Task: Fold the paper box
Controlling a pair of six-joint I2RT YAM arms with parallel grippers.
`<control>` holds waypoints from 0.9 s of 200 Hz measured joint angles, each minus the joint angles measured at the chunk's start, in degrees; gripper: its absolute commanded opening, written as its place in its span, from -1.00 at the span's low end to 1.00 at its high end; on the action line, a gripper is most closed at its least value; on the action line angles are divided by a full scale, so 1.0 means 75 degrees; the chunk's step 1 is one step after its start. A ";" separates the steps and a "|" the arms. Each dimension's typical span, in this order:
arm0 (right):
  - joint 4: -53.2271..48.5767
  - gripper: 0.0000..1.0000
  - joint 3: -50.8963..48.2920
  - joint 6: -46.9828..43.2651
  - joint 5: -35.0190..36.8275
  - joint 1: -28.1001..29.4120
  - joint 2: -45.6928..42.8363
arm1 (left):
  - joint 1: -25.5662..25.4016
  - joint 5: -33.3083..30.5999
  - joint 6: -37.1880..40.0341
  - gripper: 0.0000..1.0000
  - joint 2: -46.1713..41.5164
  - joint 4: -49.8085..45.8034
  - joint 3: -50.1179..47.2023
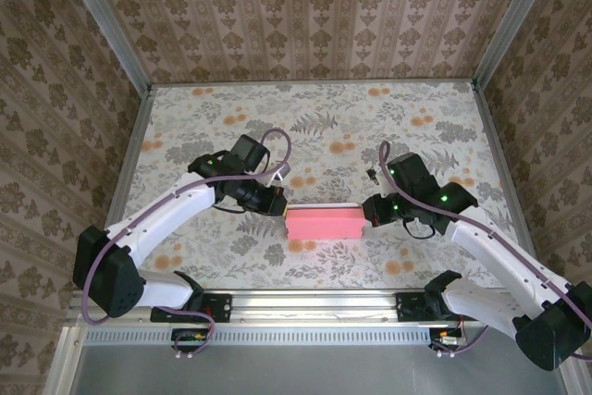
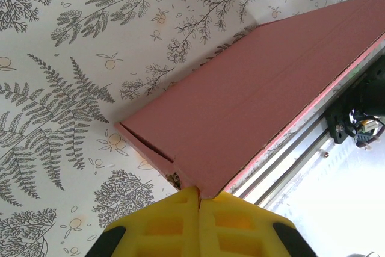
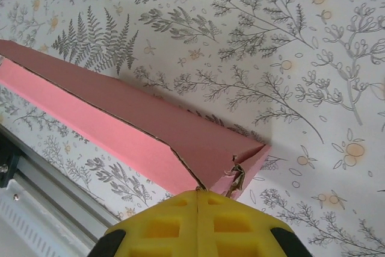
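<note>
Here, a folded pink paper box (image 1: pixel 322 223) is held up above the fern-and-flower printed bench (image 1: pixel 416 127), near the front edge and roughly midway between the two arm bases. The white left arm (image 1: pixel 171 205) is reaching in to the box's left end, and the white right arm (image 1: pixel 495 242) is reaching in to its right end, so the box is held lengthwise between them. In the left wrist view, the left pincer (image 2: pixel 199 200) is showing its yellow fingers (image 2: pixel 162 227) lying together with no gap. The tips are touching a corner of the box where a side seam is gaping slightly. In the right wrist view, the right pincer (image 3: pixel 197 195) is likewise closed. Its tips are meeting the other end of the box, where the end flap is looking crumpled and is standing a little open. Card is being nipped between each pair of fingers. An aluminium rail (image 1: pixel 314 301) is running along the bench's front edge, and patterned wallpaper (image 1: pixel 305 6) is covering the walls around it
</note>
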 measured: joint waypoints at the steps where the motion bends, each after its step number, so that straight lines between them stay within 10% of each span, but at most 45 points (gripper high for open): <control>1: -0.0003 -0.92 0.0000 0.0000 0.0003 0.0000 -0.0003 | -0.0003 -0.0006 0.0000 -0.90 0.0000 0.0000 0.0000; 180: -0.0146 -0.92 -0.0006 0.0006 0.0501 0.0020 -0.0233 | -0.0254 -0.0420 0.0003 -0.93 0.0119 -0.0050 0.0000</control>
